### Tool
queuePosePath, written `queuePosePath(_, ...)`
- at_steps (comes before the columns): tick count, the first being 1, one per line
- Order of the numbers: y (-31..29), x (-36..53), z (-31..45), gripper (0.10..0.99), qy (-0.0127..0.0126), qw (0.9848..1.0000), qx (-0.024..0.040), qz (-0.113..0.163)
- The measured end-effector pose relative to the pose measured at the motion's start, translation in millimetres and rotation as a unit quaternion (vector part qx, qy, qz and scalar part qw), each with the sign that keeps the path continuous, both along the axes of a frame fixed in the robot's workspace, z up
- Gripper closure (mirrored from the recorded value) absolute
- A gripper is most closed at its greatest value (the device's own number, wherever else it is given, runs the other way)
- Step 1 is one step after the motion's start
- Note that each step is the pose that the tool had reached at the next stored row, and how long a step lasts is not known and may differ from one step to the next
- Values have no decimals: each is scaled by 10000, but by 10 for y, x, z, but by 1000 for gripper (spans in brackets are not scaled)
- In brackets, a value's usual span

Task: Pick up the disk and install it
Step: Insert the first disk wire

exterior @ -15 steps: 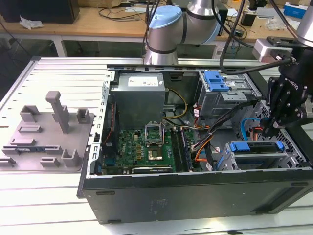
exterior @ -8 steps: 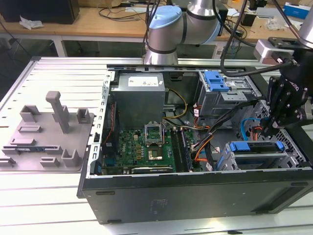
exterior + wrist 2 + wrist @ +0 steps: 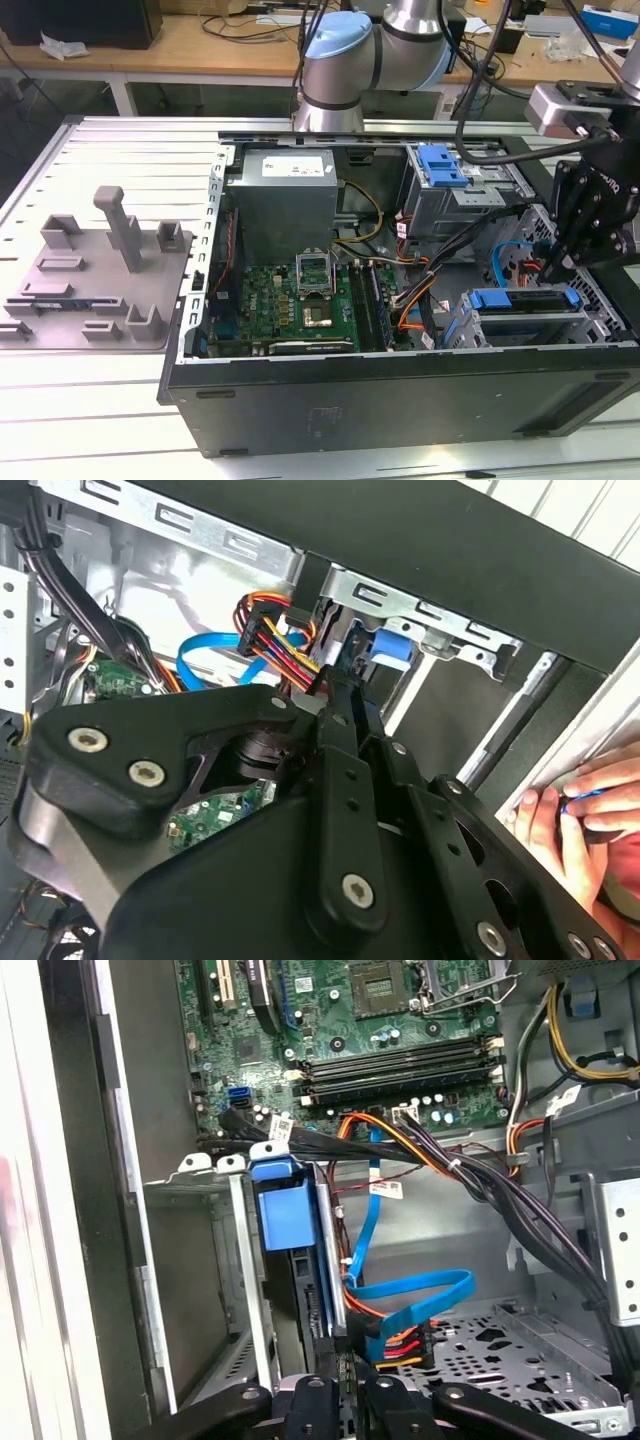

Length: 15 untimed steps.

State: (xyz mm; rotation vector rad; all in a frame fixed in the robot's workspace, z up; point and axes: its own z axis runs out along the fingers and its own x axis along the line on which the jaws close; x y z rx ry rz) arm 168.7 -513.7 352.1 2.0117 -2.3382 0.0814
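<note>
**Open computer case on a slatted table, side panel off, motherboard facing up.** Your one arm reaches in on the side of the case away from that board.

The drive cage stands just off the motherboard's edge, to the exterior view's right of it. The disk sits inside that cage with its blue carrier frame uppermost.

Your gripper hangs at the end of the disk farthest from the motherboard, touching it or just beside it (the exterior view does not settle which). Whether the gripper is clamped or slack you cannot tell from these views.

In the first wrist view the disk shows edge-on. Its long axis runs straight away from the gripper toward the motherboard, with the blue frame's broad tab at the end nearest the board. By this reading, that line from gripper to board is the one the seating of the disk turns on.

A blue data cable and a red, orange and yellow power lead loop beside the disk's end farthest from the motherboard, close to the gripper.

In the second wrist view a person's hand lies near the case's outer wall, on the far side of the gripper from the motherboard.
</note>
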Motion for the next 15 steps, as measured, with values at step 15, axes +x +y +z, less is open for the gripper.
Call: queuePosePath(15, -39, -8, 0, 918, 15, 9997, -57, 243)
